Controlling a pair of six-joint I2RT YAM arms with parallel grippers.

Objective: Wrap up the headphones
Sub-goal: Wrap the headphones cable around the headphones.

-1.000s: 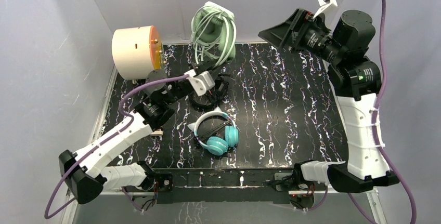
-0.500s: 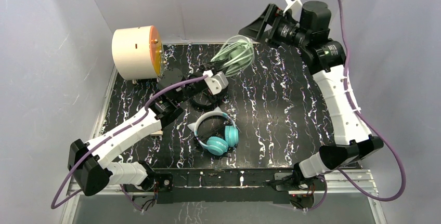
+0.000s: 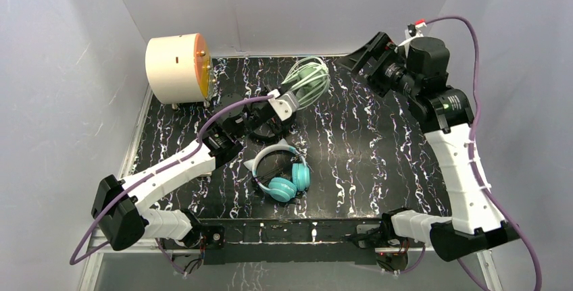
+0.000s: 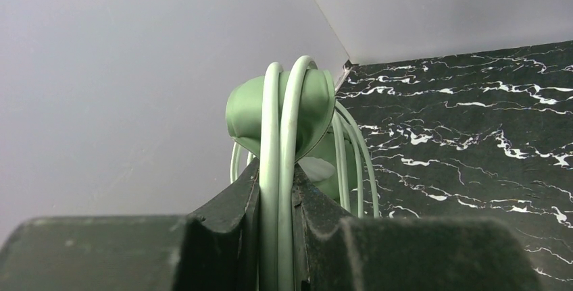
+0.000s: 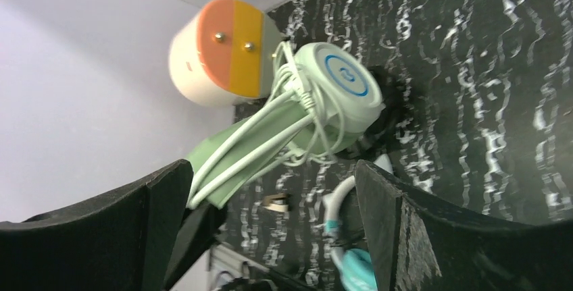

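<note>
At left claw point(image 4: 276, 196), cable-wrapped sage-green headphones point(image 4: 312, 112)

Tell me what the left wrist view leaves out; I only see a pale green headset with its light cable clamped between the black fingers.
Observer: The right gripper hangs wide open and empty over the far right of the black marbled table, apart from the pale sage-green over-ear headset.
Operator: List what else is on the table.
Observer: A teal over-ear headset with a white cat-ear band lies toward the near edge.
Operator: Go on.
Observer: A cream cylinder with an orange face sits at the far left corner.
</note>
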